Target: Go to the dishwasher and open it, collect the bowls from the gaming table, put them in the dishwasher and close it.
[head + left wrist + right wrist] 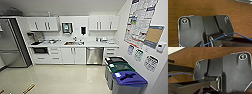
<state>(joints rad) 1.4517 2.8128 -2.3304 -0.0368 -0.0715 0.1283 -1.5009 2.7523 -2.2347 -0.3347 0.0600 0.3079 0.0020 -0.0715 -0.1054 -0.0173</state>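
The robot is on the first step, driving toward the dishwasher (94,55), which sits shut under the far worktop (100,45), right of the sink (72,43). Reaching its bar handle calls for closing in. Finger state: cannot tell.

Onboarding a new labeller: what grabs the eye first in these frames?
In the head view, the brushed steel dishwasher stands shut under the white counter, right of the sink. Three lidded bins stand along the right wall, the blue-lidded grey bin nearest the camera. A tall steel refrigerator stands at far left.
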